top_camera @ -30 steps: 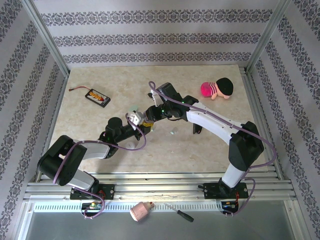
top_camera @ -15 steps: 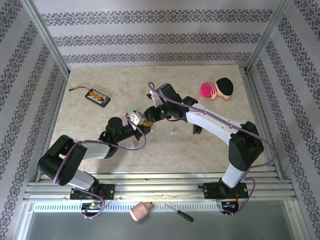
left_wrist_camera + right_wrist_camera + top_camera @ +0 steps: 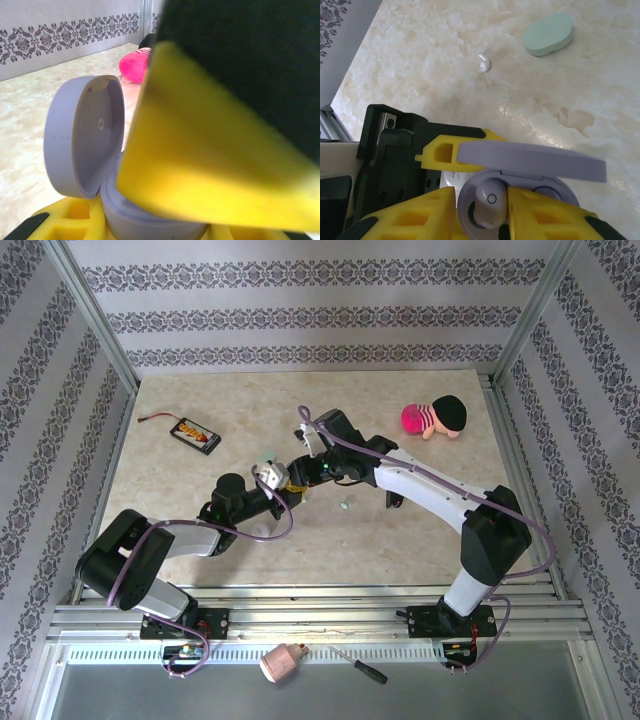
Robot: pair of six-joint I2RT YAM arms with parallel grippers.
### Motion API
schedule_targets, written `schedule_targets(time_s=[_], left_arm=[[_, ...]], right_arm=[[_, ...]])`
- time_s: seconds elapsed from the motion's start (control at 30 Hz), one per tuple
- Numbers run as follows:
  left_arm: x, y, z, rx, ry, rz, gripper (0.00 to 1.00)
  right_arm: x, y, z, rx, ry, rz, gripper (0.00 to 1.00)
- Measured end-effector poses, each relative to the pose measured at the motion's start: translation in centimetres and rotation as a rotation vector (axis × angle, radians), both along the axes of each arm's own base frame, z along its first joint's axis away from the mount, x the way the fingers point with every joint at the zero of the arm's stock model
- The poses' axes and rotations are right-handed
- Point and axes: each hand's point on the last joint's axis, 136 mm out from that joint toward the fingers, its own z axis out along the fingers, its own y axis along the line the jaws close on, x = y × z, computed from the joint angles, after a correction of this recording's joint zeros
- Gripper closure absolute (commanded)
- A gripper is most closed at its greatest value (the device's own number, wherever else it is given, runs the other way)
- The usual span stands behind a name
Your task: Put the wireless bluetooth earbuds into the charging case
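The lilac charging case (image 3: 470, 197) stands with its lid (image 3: 530, 160) up, and my left gripper (image 3: 150, 227) is shut on its base. A pale earbud (image 3: 487, 202) sits in the case's left well. My right gripper (image 3: 480, 195) straddles this earbud, open. Its right finger (image 3: 540, 212) rests against the bud and its left finger (image 3: 410, 215) stands off it. The top view has both grippers meeting mid-table, left gripper (image 3: 276, 481) and right gripper (image 3: 296, 471). A whitish earbud (image 3: 484, 62) lies loose on the table.
A mint-green closed case (image 3: 548, 34) lies beyond the loose bud. A small bud (image 3: 346, 505) lies right of the grippers. A pink doll (image 3: 435, 418) is at the back right. A black and orange battery pack (image 3: 195, 434) is at the back left.
The right wrist has shifted slightly above the case. The left arm has not moved.
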Motion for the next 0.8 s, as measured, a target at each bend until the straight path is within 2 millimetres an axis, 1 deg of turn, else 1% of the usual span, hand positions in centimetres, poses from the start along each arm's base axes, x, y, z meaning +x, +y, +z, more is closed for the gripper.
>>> schedule_targets(time_s=[0.13, 0.3, 0.4, 0.57, 0.7, 0.8], left_arm=[[0.0, 0.0, 0.0, 0.0, -0.001, 0.002, 0.89], [0.0, 0.0, 0.0, 0.001, -0.001, 0.002, 0.89], [0.0, 0.0, 0.0, 0.004, -0.007, 0.001, 0.89], [-0.2, 0.1, 0.7, 0.008, -0.044, -0.007, 0.9], [-0.7, -0.1, 1.1, 0.016, -0.083, -0.034, 0.9], [-1.3, -0.3, 1.1, 0.023, -0.112, -0.066, 0.9]], right_arm=[[-0.4, -0.2, 0.7, 0.014, -0.01, 0.003, 0.66], [-0.6, -0.4, 1.4, 0.026, -0.02, 0.004, 0.62], [-0.8, -0.7, 1.5, 0.031, -0.026, -0.001, 0.53], [-1.0, -1.8, 2.9, 0.059, -0.049, -0.037, 0.32], [-0.1, -2.9, 4.6, 0.101, -0.069, -0.094, 0.23], [0.9, -3.6, 4.7, 0.113, -0.057, -0.139, 0.19]])
